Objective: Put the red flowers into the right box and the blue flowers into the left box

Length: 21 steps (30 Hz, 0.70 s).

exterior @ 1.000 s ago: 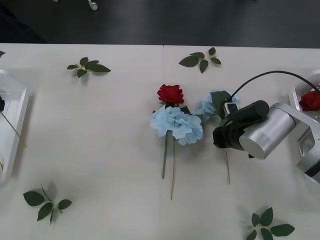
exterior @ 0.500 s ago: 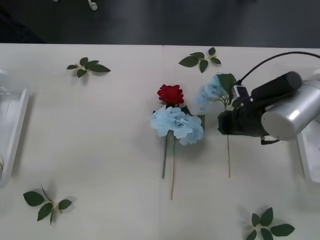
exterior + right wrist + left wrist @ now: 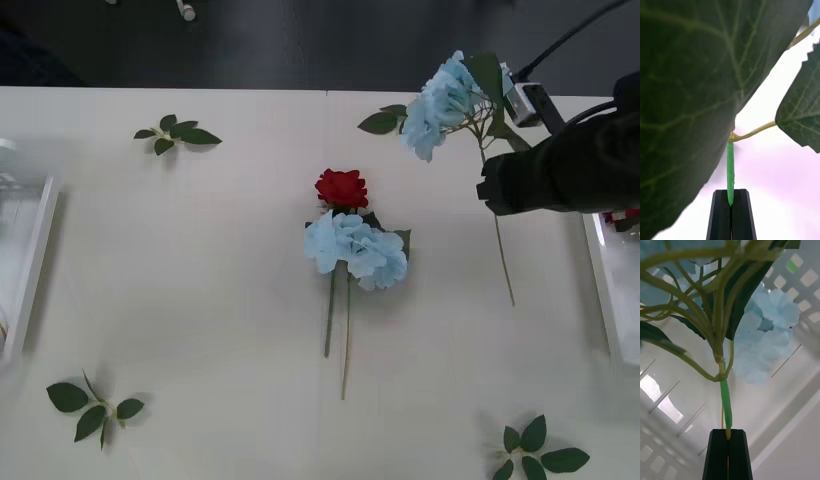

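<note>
The right gripper [image 3: 730, 210] pinches a blue flower [image 3: 442, 103] by its stem, lifted off the counter [image 3: 200, 300] at far right, beside the right box [image 3: 600, 300]. The left gripper [image 3: 728, 452] pinches another blue flower [image 3: 763, 333] over the left box [image 3: 797, 270] — a rose [image 3: 341, 187] and hydrangea [image 3: 356, 248] lie mid-counter.

Left end effector [image 3: 728, 437]: black fingers pressed together on a green stem.
Blue flower [image 3: 765, 335]: pale cluster with leaves, above the fingers.
Left box [image 3: 790, 405]: white walls behind.
</note>
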### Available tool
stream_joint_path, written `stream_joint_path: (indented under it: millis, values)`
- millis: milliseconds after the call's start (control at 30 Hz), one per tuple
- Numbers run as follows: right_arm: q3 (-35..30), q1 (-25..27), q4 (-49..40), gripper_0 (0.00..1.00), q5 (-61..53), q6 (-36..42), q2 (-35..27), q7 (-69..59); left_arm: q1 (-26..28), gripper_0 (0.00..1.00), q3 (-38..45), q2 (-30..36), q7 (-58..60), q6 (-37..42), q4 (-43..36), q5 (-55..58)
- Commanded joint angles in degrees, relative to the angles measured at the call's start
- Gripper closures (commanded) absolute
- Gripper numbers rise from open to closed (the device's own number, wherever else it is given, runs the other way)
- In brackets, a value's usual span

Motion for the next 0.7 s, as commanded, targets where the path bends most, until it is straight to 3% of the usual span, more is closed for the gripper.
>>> stream_joint_path:
  millis: [33, 233, 600, 667, 700]
  values:
    - [-3.76, 1.22, -2.54, 1.0, -3.72, -2.25, -2.61, 7.56, -1.0, 1.0, -2.65, 2.31, -4.13, -3.62, 2.47, 0.87]
    - [-4.38, 3.33, -5.36, 1.0, -8.47, -8.93, -5.34, 17.58, -1.7, 1.0, -6.43, 2.31, -4.74, -8.63, 7.13, 2.1]
    - [-4.38, 9.83, -11.24, 1.0, -17.61, -29.14, -9.38, 35.68, -2.32, 1.0, -10.82, 2.22, -6.32, -14.7, 11.96, 1.13]
    - [-4.38, 10.89, -12.56, 1.0, -19.54, -32.39, -10.0, 39.02, -2.32, 0.93, -10.82, 2.31, -6.32, -14.7, 11.96, 0.87]
    - [-4.38, 11.33, -13.35, 1.0, -20.86, -33.98, -10.44, 41.13, -2.41, 0.64, -10.82, 2.22, -6.32, -14.61, 11.96, 0.87]
